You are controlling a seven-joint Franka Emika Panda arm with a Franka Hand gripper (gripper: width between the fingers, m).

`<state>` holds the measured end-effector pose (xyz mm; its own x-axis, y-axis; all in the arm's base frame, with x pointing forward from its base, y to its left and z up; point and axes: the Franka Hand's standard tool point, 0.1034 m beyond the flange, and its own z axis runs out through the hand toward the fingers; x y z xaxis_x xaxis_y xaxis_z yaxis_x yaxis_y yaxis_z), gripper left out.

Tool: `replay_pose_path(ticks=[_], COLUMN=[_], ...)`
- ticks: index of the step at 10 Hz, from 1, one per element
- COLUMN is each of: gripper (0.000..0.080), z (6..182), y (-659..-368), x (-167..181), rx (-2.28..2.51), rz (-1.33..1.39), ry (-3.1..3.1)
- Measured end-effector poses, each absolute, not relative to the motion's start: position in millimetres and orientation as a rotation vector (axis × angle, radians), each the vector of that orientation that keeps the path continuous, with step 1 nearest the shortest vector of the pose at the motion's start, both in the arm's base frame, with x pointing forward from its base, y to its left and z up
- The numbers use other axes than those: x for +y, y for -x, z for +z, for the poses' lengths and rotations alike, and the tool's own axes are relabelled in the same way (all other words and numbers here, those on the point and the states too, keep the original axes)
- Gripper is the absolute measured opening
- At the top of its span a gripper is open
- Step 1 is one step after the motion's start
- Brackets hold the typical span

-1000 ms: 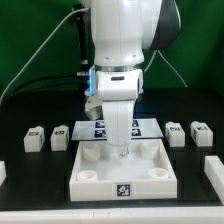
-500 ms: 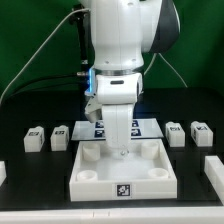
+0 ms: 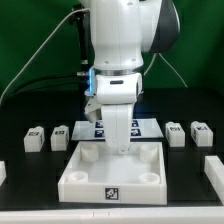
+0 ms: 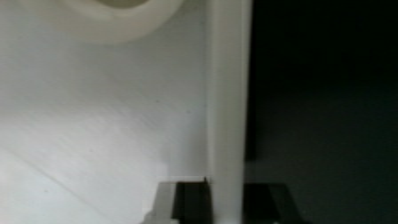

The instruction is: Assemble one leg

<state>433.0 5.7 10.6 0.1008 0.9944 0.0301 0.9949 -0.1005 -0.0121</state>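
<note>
Four small white legs with tags stand in a row: two at the exterior view's left (image 3: 33,138) (image 3: 60,136) and two at its right (image 3: 175,133) (image 3: 200,133). The large white square tray (image 3: 85,178) with corner sockets lies in the middle. My gripper (image 3: 121,147) reaches down onto the tray's far wall. In the wrist view the gripper (image 4: 228,205) has a dark finger on each side of that thin white wall (image 4: 226,100) and is shut on it. A round corner socket (image 4: 118,10) shows beside the wall. No leg is held.
The marker board (image 3: 152,124) lies behind the tray, partly hidden by the arm. White blocks show at the exterior view's left edge (image 3: 3,172) and right edge (image 3: 212,167). Cables hang behind the arm.
The tray has slid toward the left of the exterior view, its front edge now slightly lower in the picture. The gripper stays on its far wall.
</note>
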Motion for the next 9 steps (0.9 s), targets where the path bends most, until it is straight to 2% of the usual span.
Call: replay_pose_path(ticks=[7,9], gripper=[0.0060,0.0060], z=[10.4,10.3], y=[-434,-452], x=[5,16], rx=[-2.100,-2.187], rz=[-0.023,-0.061], ry=[2.298,2.224])
